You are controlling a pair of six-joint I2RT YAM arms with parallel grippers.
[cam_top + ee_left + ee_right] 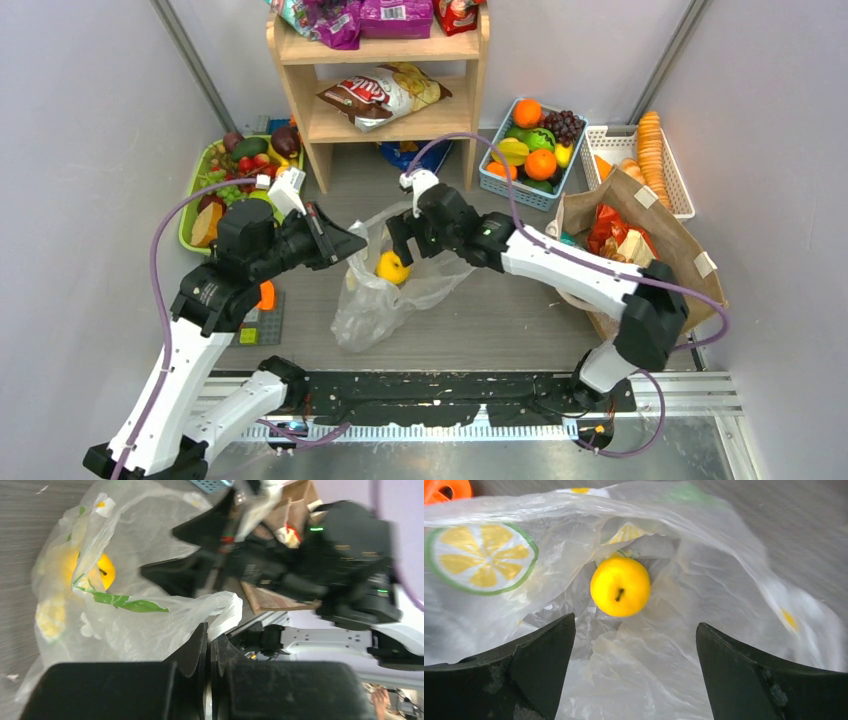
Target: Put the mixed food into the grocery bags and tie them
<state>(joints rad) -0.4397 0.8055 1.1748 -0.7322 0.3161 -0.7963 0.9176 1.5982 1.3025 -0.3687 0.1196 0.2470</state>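
Left pincer point(209, 632): closed tight; nipping the rim of the thin clear crinkly plastic bag point(150, 630) printed with citrus slices
Right pincer point(635, 622): spread wide; empty; hovering over the bag's mouth
Round yellow fruit point(620, 586): inside the bag; directly below the right pincer
Large tan-brown paper bag point(680, 250): well off to the right pincer's right; glossy red-orange snack packet point(606, 230) inside

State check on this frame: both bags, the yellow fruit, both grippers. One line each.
clear plastic bag: mouth open, untied, one edge held up.
yellow fruit: loose inside the clear plastic bag, not gripped.
brown paper bag: open, untied, snack packets inside.
left gripper: shut on the clear plastic bag's edge.
right gripper: open, empty, over the yellow fruit.
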